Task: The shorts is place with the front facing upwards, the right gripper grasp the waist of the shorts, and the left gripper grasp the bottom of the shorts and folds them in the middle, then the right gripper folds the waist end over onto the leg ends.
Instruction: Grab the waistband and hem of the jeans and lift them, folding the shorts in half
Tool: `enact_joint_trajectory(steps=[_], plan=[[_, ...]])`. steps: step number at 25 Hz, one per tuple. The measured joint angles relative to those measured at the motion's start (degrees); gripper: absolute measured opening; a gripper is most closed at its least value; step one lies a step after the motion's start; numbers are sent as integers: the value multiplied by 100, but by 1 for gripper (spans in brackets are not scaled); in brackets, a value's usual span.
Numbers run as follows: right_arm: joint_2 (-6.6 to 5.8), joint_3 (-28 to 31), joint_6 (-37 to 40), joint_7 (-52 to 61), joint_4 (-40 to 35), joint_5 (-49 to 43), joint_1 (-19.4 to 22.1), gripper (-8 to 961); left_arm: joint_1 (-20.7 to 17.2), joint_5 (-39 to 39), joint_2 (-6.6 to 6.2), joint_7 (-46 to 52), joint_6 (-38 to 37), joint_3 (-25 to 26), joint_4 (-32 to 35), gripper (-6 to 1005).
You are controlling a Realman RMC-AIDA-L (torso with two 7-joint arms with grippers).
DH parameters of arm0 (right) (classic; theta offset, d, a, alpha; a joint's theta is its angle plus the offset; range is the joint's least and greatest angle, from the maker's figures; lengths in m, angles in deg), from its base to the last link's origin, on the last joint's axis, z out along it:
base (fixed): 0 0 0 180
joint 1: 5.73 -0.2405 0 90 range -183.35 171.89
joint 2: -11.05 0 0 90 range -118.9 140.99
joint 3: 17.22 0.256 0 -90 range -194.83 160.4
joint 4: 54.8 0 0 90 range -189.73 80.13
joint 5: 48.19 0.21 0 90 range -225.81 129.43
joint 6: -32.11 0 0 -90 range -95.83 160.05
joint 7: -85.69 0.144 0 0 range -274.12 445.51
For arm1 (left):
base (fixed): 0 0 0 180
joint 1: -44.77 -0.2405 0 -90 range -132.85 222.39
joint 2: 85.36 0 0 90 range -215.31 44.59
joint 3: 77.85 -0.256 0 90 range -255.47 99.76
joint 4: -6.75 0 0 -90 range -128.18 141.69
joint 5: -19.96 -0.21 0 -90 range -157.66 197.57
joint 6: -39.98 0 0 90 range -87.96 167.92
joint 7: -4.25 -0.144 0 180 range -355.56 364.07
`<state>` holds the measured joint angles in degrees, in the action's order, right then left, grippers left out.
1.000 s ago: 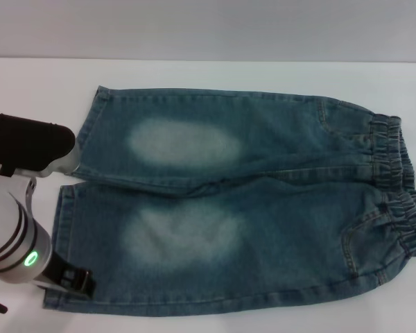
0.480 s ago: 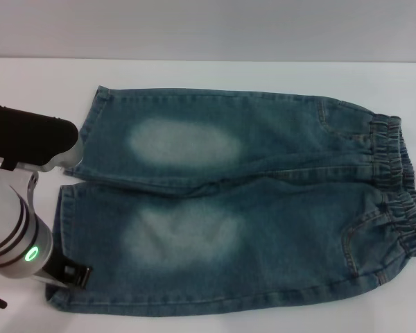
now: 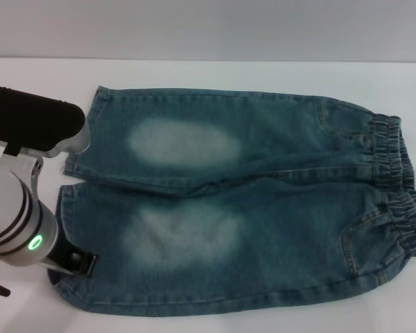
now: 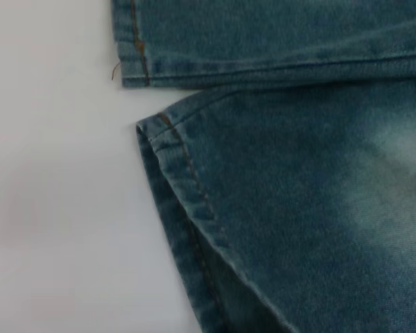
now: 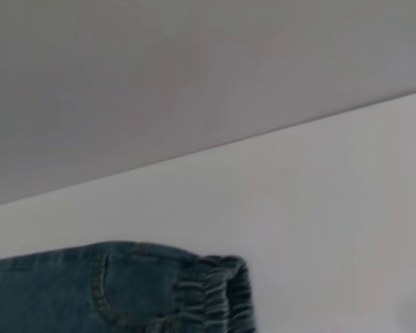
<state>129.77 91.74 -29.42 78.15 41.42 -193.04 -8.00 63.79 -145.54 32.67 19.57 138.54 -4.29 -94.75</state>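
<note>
The shorts (image 3: 249, 201) lie flat and front-up on the white table (image 3: 263, 73), with the legs to the left and the gathered waist (image 3: 401, 187) to the right. My left gripper (image 3: 80, 263), on the arm with the green lamp, sits low on the near leg's hem (image 3: 61, 215). The arm covers part of the far leg's hem (image 3: 90, 104). In the left wrist view the near hem (image 4: 187, 208) is slightly raised off the table, and the far hem (image 4: 135, 62) lies flat beside it. The right wrist view shows a corner of the waist (image 5: 222, 291). The right gripper is out of view.
White table surface (image 3: 28, 76) surrounds the shorts, with a grey wall (image 3: 208, 28) behind its far edge. The waistband reaches close to the right edge of the head view. Table and wall (image 5: 194, 83) fill the rest of the right wrist view.
My left arm has shifted slightly right and farther in over the leg hems. The near leg's bottom-left corner has drawn in and rounded.
</note>
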Motion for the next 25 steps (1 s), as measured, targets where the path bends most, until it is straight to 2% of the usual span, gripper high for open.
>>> enact_joint_trajectory(steps=[12, 25], plan=[[5, -111, -751, -119, -33, 405, 69, 772, 80, 0, -4, -109, -27, 9, 12, 12], [18, -552, -762, -120, -407, 693, 236, 768, 125, 0, -7, -246, -34, 9, 70, 23]])
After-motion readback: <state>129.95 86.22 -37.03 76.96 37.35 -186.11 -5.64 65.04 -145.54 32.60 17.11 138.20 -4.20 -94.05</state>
